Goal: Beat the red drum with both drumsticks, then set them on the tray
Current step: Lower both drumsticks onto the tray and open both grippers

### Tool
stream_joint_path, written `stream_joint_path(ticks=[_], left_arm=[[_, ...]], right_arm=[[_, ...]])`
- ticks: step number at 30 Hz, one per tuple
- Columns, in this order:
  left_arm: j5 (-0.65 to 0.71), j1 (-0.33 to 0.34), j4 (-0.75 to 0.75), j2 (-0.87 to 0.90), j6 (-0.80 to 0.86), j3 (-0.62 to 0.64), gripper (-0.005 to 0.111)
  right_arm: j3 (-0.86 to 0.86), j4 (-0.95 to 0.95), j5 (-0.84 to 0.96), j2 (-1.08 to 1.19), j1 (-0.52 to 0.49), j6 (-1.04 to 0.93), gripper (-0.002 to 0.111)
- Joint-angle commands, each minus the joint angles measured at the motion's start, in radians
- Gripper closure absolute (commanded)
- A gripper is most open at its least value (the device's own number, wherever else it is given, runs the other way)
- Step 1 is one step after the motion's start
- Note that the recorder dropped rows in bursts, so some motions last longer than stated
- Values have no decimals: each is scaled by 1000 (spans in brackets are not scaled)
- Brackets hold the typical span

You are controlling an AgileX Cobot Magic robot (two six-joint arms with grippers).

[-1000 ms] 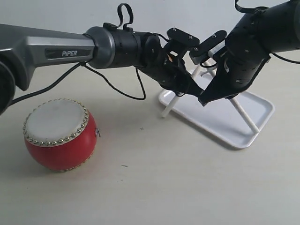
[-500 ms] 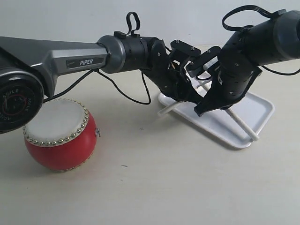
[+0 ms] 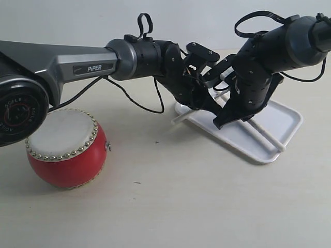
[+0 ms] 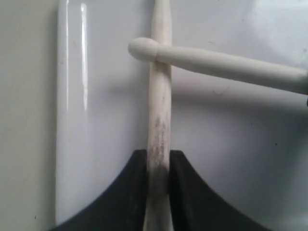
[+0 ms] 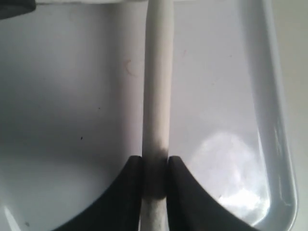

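Near the bench's far right edge: thin pale wooden drumsticks (image 3: 271,139) nearly down on flat white plastic tray (image 3: 283,120)
Tools: left gripper (image 4: 159,160) and right gripper (image 5: 155,164) each clamp one — release remains

Shiny red body, off-white top, ring of gold dots round top: red drum (image 3: 66,160). Plain white: tray (image 3: 287,116), right of drum. Pale cream, one with grey smudges: drumsticks (image 4: 159,96). Black and grey: arms (image 3: 145,51). Light tan: table (image 3: 181,196).
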Motion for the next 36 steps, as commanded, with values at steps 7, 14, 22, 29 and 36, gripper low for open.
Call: stream_joint_path(ticks=[7,14,22,29,36], left_arm=[[90,-41,-7,21,47,8,84],[92,-41,-7,21,25,8,56],[92,-41,-7,21,23,8,55],[92,-41,0,10,23,8,55],[96,-41,3,-62,21,8,55]], right_arm=[[-20,31,-102,35,6,17,81],[-20,31,-98,35,6,17,74],[-20,31,-98,35,6,17,74],[-20,37,-96,25,6,17,74],[-20,98,-95,-76,6,-14,74]])
